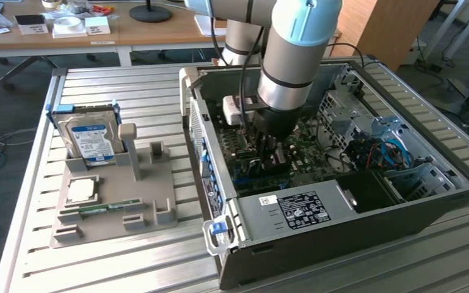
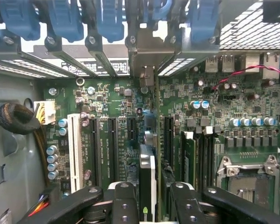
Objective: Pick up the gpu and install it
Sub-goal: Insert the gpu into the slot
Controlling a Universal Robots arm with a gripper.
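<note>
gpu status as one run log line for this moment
gpu on edge at motherboard slot, inside pc case | gripper open, astride gpu | seating: cannot tell

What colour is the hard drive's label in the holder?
The hard drive label is blue with white patches; the exterior view shows it best.

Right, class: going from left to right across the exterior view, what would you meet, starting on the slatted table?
Blue-labelled hard drive → small grey post on the holder tray → robot arm → blue cables.
</note>
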